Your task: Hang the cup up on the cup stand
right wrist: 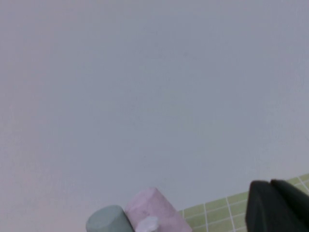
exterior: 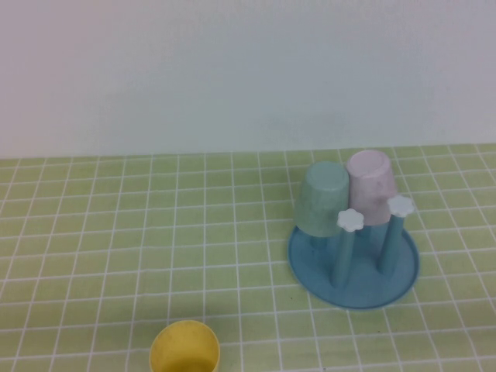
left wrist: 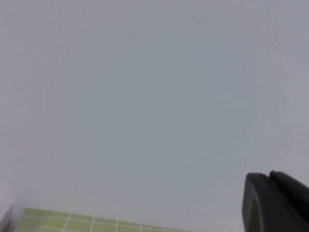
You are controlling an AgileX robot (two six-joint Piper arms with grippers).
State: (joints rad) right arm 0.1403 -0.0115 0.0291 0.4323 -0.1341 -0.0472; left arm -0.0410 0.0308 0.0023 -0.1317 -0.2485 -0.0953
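The yellow cup (exterior: 184,346) stands upright at the near edge of the table, left of centre, cut off by the high view's lower border. The blue cup stand (exterior: 353,261) sits to the right, with two bare pegs topped by white flower knobs (exterior: 350,220). Neither arm appears in the high view. My left gripper (left wrist: 270,176) is shut, raised and facing the wall, holding nothing. My right gripper (right wrist: 270,183) is also shut and empty, raised, with the stand's cups low in its view.
A mint-green cup (exterior: 322,198) and a pale pink cup (exterior: 370,187) hang upside down on the stand's rear pegs. A green tablecloth with a white grid (exterior: 116,232) covers the table. A plain white wall rises behind.
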